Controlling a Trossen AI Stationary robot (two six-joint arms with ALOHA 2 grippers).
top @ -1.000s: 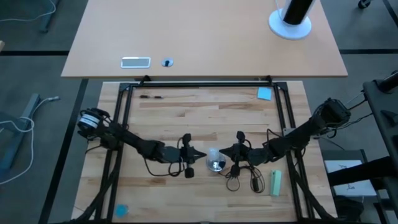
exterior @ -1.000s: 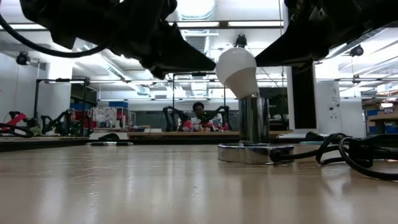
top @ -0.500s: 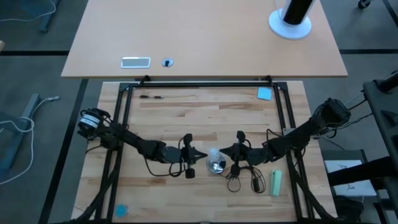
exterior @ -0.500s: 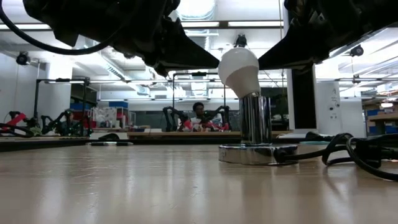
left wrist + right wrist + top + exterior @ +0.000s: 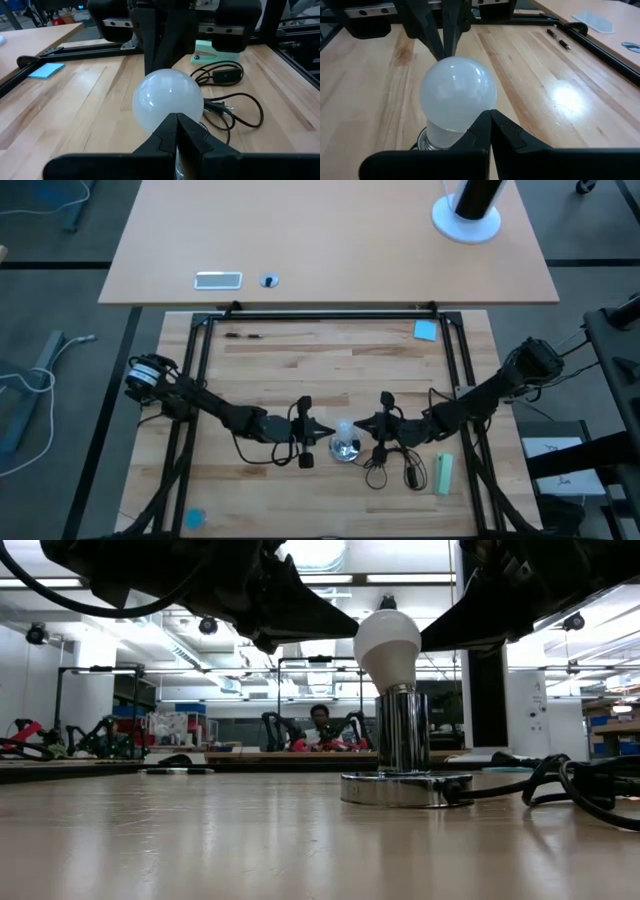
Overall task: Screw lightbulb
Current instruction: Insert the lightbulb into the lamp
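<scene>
Looked light, slick and breakable, that small white frosted pear-shaped lightbulb [image 5: 388, 644] up in the round silver socket [image 5: 404, 786], between closed left gripper [image 5: 320, 429] and closed right gripper [image 5: 362, 423], probably safest held round the belly.

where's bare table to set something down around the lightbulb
Bare wood lies between the pens and the blue note, across the far half. Crowded: the middle, where the shut left pincer and right pincer flank the lightbulb, with cord and green block beside.

Lightbulb [image 5: 388, 645] atop socket [image 5: 392, 787], between left pincer [image 5: 326, 429] and right pincer [image 5: 359, 422].
</scene>
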